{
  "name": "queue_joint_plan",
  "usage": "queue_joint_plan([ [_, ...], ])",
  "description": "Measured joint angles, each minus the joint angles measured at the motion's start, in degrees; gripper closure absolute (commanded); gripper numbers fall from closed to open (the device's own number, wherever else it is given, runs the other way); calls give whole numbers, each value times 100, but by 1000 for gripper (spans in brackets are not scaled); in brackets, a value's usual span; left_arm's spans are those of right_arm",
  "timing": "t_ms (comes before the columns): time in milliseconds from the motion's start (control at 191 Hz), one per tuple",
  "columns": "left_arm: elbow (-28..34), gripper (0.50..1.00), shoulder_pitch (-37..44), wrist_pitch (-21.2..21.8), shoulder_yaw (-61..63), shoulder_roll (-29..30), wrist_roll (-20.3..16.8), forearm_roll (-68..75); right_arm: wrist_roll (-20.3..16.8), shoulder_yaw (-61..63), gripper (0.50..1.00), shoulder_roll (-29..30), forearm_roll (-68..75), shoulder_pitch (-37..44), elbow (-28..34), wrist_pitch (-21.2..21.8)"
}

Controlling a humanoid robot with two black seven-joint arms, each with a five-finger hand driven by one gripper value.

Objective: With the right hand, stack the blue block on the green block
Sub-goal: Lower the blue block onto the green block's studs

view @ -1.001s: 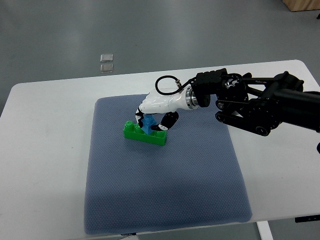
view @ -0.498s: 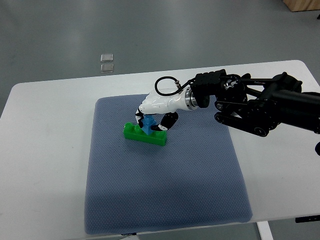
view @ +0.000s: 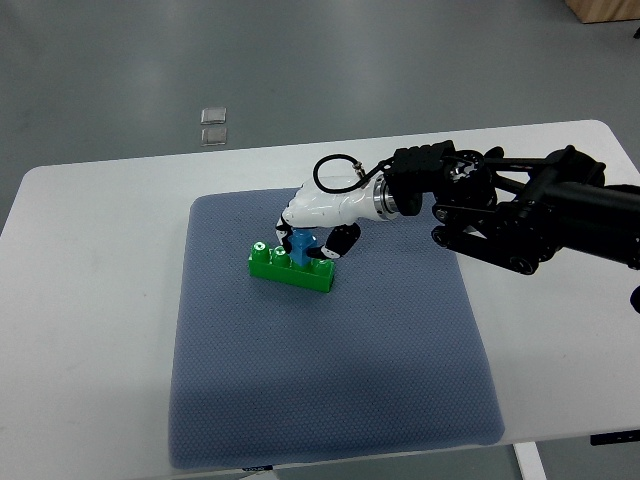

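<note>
The green block (view: 285, 270) lies on the blue-grey mat (view: 330, 380), left of its middle. The blue block (view: 301, 248) stands upright on top of the green block, near its centre. My right hand (view: 310, 236), white with dark finger joints, reaches in from the right and hovers just over the blue block. Its fingers (view: 336, 245) curl down on either side of the blue block and still hold it. The black right forearm (view: 520, 215) stretches to the right edge. The left arm does not show.
The mat lies on a white table (view: 90, 300). Two small clear squares (view: 213, 125) lie on the grey floor beyond the table's far edge. A wooden corner (view: 605, 10) shows at the top right.
The right hand has shifted slightly right and up, so more of the blue block shows. The blue block stays seated on the green block, which has not moved.
</note>
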Motion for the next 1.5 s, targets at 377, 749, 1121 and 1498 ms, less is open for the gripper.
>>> queue_joint_plan([
  [377,0,500,0,0,2,0,0,0,8,-59,918,0,-30,-17,-1,-4],
  [749,0,500,0,0,2,0,0,0,256,-65,918,-17,-13,42,95,-150],
  [1121,0,500,0,0,2,0,0,0,256,-80,916,-18,-53,42,103,-195],
  [1498,0,500,1,0,1,0,0,0,271,-72,908,-52,-140,51,52,-198],
])
